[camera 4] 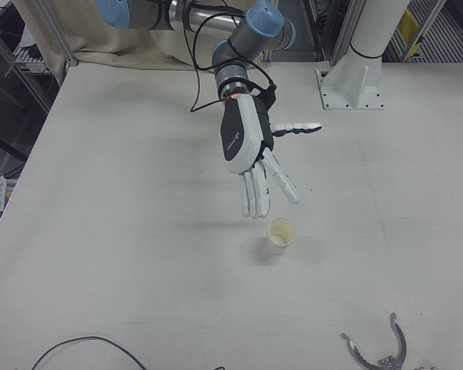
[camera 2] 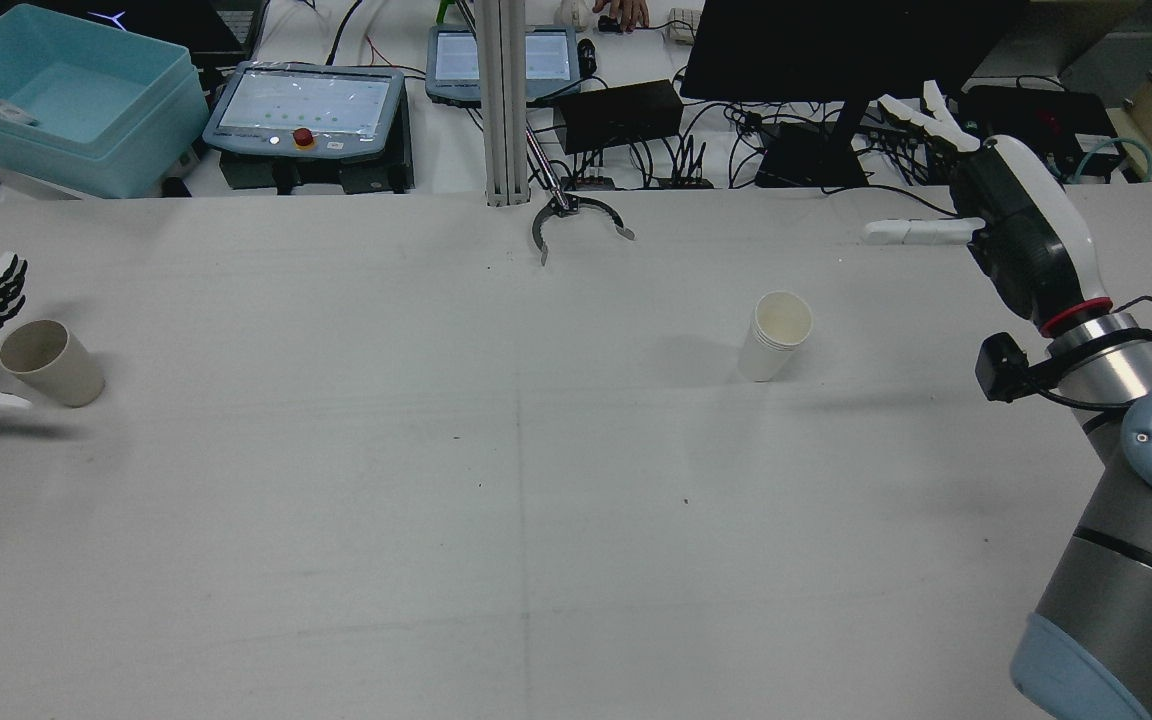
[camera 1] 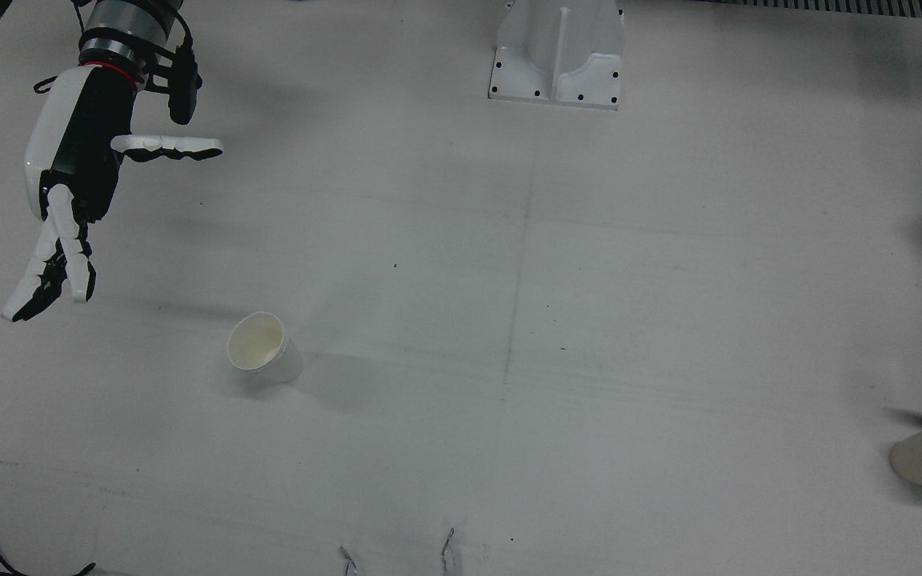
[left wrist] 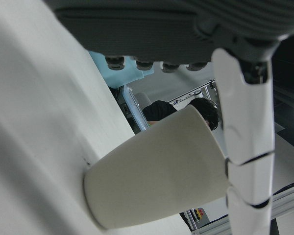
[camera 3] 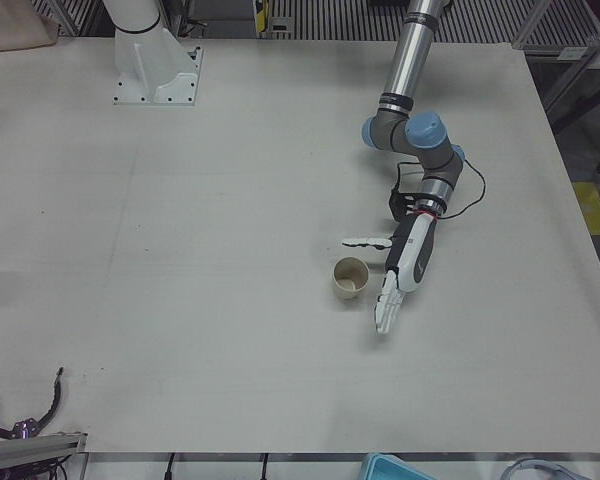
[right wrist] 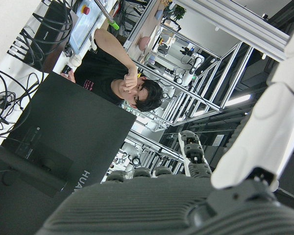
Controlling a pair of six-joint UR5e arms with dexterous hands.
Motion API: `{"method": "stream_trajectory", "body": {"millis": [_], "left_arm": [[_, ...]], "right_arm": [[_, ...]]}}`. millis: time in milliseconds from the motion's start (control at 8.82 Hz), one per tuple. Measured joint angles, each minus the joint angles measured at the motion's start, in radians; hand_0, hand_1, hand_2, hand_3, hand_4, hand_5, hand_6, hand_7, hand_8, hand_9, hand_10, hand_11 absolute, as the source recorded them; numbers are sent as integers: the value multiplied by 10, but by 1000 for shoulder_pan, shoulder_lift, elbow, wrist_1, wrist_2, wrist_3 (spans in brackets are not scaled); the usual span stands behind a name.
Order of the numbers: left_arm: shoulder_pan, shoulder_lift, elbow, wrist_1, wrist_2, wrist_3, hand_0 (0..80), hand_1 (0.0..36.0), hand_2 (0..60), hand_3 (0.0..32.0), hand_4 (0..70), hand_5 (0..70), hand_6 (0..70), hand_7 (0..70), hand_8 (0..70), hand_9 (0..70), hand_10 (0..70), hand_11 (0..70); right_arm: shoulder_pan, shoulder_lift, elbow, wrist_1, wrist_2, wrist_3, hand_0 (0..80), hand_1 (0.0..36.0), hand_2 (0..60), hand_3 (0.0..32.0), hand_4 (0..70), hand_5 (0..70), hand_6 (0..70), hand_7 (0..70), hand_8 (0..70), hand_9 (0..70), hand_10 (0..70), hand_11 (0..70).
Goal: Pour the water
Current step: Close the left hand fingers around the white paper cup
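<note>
A wide white surface (camera 2: 336,560) carries two paper cups standing upright and well apart. One cup (camera 2: 774,336) stands right of the middle in the rear view; the other cup (camera 2: 51,362) stands near the left edge. A grey curved clamp piece (camera 2: 576,222) lies at the edge opposite the white pedestal base (camera 1: 557,56).

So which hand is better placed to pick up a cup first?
The left hand. It is open right beside its cup, fingers flanking it. The right hand is open too, but raised, short of the other cup.
</note>
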Motion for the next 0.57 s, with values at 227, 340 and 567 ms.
{"method": "stream_trajectory", "body": {"millis": [227, 340, 567], "left_arm": [[6, -1, 1, 6, 1, 0, 531, 209, 56, 0, 40, 0, 0, 22, 0, 5, 13, 42], [10, -3, 2, 11, 2, 0, 537, 217, 64, 0, 44, 0, 0, 24, 0, 7, 15, 46], [14, -22, 8, 27, 2, 0, 528, 208, 65, 0, 46, 0, 0, 23, 0, 5, 14, 44]], "right_arm": [[-3, 1, 0, 0, 0, 0, 440, 90, 37, 0, 54, 24, 15, 0, 10, 10, 0, 0], [-3, 1, 0, 0, 0, 0, 438, 89, 40, 0, 53, 24, 15, 1, 10, 12, 0, 0], [-5, 1, 0, 0, 1, 0, 437, 89, 38, 0, 51, 23, 15, 1, 11, 12, 0, 0]]}}
